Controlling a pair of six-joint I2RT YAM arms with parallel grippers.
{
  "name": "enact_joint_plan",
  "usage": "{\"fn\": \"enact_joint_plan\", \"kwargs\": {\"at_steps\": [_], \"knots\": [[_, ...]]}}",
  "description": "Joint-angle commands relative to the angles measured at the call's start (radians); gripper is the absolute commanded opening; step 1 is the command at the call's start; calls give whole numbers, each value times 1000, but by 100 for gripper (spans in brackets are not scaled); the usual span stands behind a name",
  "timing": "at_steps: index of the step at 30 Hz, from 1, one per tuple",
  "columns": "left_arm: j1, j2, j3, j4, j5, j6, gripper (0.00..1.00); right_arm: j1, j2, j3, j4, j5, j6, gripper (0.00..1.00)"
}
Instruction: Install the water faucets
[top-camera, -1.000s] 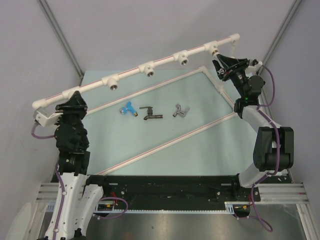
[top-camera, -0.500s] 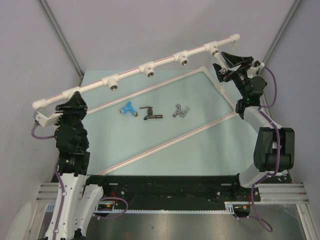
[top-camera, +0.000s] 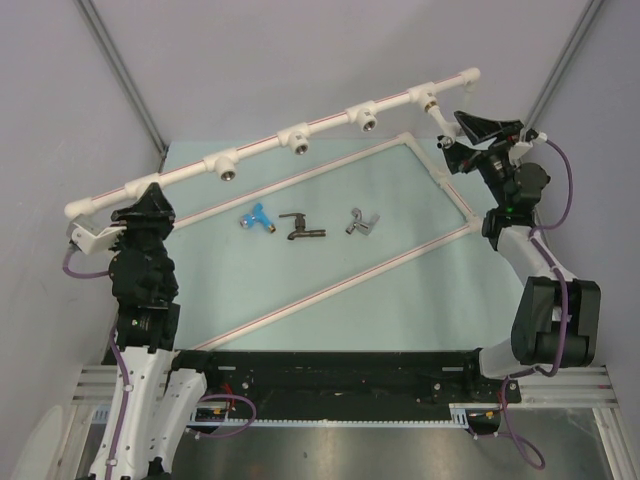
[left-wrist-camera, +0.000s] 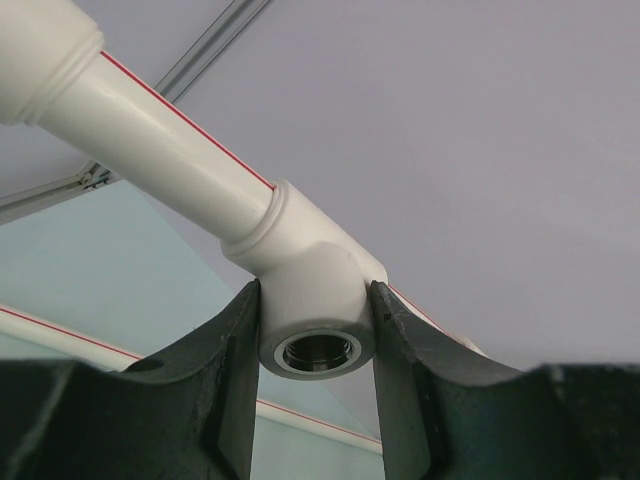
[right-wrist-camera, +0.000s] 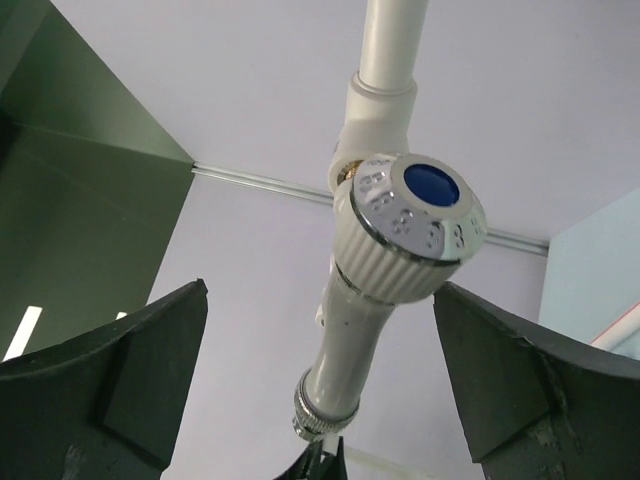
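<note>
- Left gripper (left-wrist-camera: 312, 310): clamped on the end tee fitting (left-wrist-camera: 300, 265), steadying the pipe (top-camera: 265, 147).
- Blue faucet (top-camera: 258, 217), dark faucet (top-camera: 300, 228), silver faucet (top-camera: 361, 222): loose on the mat (top-camera: 400, 280).
- White faucet (top-camera: 438, 118): seated in the rightmost tee (top-camera: 424, 97).
- Right gripper (top-camera: 470, 138): jaws now spread and still around the white faucet, so the first installation looks complete.

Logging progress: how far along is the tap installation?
Done: the white tap looks fitted on the pipe. In hand: the right gripper sits open around it; the left gripper clamps the left fitting. Left: blue tap, dark tap and silver tap lie on the table.
</note>
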Motion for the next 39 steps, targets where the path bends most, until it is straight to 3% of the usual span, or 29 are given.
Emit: {"fn": "enact_joint_plan", "kwargs": {"at_steps": [1, 6, 13, 19, 20, 22, 23, 27, 31, 39], "knots": [[-19, 3, 3, -61, 17, 73, 1, -9, -91, -32, -63, -27, -82, 100], [-34, 8, 9, -61, 5, 92, 1, -9, -196, -84, -219, -16, -205, 100], [-68, 23, 14, -50, -9, 122, 1, -26, -409, -89, -515, 87, -562, 100], [-97, 25, 17, -42, -28, 156, 1, -26, -569, -72, -611, 202, -1170, 100], [-101, 25, 17, -42, -31, 162, 1, -23, -581, -72, -608, 210, -1373, 100], [-112, 27, 20, -42, -41, 174, 1, -3, -607, -70, -611, 216, -1583, 100], [-115, 28, 20, -41, -43, 179, 1, 8, -609, -72, -626, 226, -1765, 100], [-127, 30, 22, -39, -45, 190, 1, 37, -589, -72, -640, 193, -2049, 100], [-146, 23, 23, -41, -58, 216, 1, 62, -531, -70, -620, 190, -2262, 100], [-154, 16, 20, -41, -66, 240, 1, 79, -414, 35, -640, 158, -2394, 100]]}}
